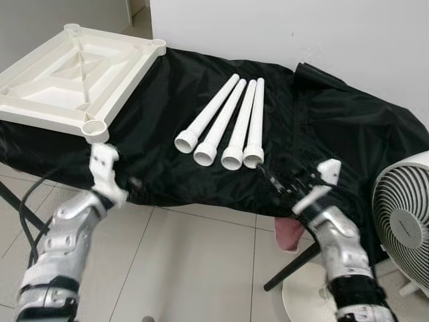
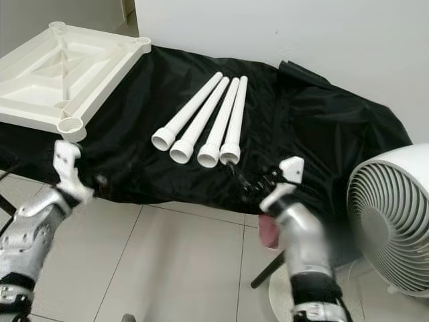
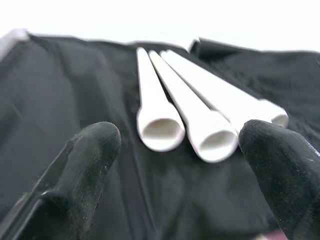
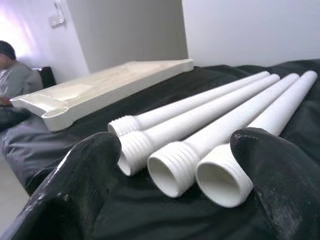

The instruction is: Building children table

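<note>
Right wrist view: right gripper (image 4: 170,200) open, fingers spread before four white legs (image 1: 231,127) lying side by side on black cloth (image 1: 322,121); left gripper (image 3: 175,175) open too. Legs probably light, stiff, smooth; grasp mid-shaft, clear of threads. Tabletop (image 1: 74,70) lies inverted nearby.

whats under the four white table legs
The four white table legs lie side by side on a black cloth. The cloth hides the surface beneath; dark stand legs show below its edge.
</note>
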`<state>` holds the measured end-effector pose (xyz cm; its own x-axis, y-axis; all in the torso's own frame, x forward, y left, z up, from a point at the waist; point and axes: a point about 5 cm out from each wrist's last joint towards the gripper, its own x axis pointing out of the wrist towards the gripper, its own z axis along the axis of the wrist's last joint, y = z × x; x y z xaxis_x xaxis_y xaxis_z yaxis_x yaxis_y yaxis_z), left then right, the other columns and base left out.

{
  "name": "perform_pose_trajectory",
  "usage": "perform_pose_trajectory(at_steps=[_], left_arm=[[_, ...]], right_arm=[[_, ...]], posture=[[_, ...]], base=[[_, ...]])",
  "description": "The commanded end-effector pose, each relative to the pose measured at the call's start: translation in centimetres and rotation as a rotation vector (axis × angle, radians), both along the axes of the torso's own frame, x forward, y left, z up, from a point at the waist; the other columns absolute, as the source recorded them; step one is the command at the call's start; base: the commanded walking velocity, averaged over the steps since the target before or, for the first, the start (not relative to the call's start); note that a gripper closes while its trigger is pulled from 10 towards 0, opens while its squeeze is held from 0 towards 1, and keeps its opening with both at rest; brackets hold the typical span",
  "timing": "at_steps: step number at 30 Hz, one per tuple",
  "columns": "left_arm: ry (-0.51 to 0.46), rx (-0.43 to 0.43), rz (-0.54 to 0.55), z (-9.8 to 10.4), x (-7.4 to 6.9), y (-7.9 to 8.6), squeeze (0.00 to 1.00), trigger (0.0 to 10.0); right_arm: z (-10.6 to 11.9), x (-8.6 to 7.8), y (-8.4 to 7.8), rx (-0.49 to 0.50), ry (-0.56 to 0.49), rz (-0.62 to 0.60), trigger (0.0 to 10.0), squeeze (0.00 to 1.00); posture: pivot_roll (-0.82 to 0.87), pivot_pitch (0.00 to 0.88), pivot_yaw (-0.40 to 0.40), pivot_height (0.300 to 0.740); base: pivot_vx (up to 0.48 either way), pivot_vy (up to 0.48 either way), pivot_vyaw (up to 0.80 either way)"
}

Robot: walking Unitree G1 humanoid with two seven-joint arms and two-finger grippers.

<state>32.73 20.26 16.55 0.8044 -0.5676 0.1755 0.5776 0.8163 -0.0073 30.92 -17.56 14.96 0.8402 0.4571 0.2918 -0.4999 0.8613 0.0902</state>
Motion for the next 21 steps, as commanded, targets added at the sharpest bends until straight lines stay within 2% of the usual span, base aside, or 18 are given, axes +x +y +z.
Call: perform_pose_trajectory(at_steps=[1, 2, 4, 5, 6, 8, 10, 17, 21], left_arm=[[0.036, -0.03, 0.085, -0.6, 0.3, 0.3, 0.0, 10.0], [0.036, -0.03, 0.085, -0.6, 0.3, 0.3, 0.0, 10.0], [0.047, -0.021, 0.175, -0.8, 0.9, 0.2, 0.0, 10.0], [0.047, -0.021, 0.175, -0.8, 0.9, 0.2, 0.0, 10.0], [0.073, -0.006, 0.297, -1.1, 1.4, 0.6, 0.0, 10.0], [0.065, -0.008, 0.332, -1.0, 1.5, 0.7, 0.0, 10.0], [0.03, -0.046, 0.395, -0.7, 1.4, 0.5, 0.0, 10.0], [0.011, -0.033, 0.442, -0.7, 1.2, 0.0, 0.0, 10.0], [-0.024, -0.065, 0.467, -0.6, 0.8, -0.9, 0.0, 10.0]], right_arm=[[0.4, 0.5, -0.5, 0.034, 0.001, -0.112, 10.0, 0.0], [0.4, 0.5, -0.5, 0.034, 0.001, -0.112, 10.0, 0.0], [0.7, 1.0, -0.6, 0.038, 0.005, -0.212, 10.0, 0.0], [0.7, 1.0, -0.6, 0.038, 0.005, -0.212, 10.0, 0.0], [0.9, 1.2, -1.1, 0.019, 0.003, -0.296, 10.0, 0.0], [1.1, 1.3, -1.4, 0.02, -0.012, -0.337, 10.0, 0.0], [1.3, 1.3, -2.4, -0.031, -0.038, -0.467, 10.0, 0.0], [0.6, 0.7, -2.3, -0.062, -0.029, -0.511, 10.0, 0.0], [0.2, -0.4, -1.2, -0.083, -0.066, -0.531, 10.0, 0.0]], posture=[[0.01, 0.003, -0.065, 0.74], [0.01, 0.003, -0.065, 0.74], [0.01, 0.0, -0.064, 0.74], [0.01, 0.0, -0.064, 0.74], [0.0, 0.0, -0.062, 0.74], [0.0, 0.0, -0.06, 0.74], [0.0, 0.0, -0.057, 0.74], [-0.01, 0.0, -0.052, 0.74], [-0.03, 0.005, -0.043, 0.74]], base=[[0.0, 0.0, 0.0], [0.0, 0.0, 0.0], [0.0, 0.0, 0.0], [0.0, 0.0, 0.0], [0.0, 0.0, 0.0], [0.0, 0.0, 0.0], [0.0, 0.0, 0.0], [0.0, 0.0, 0.0], [0.0, 0.0, 0.0]])
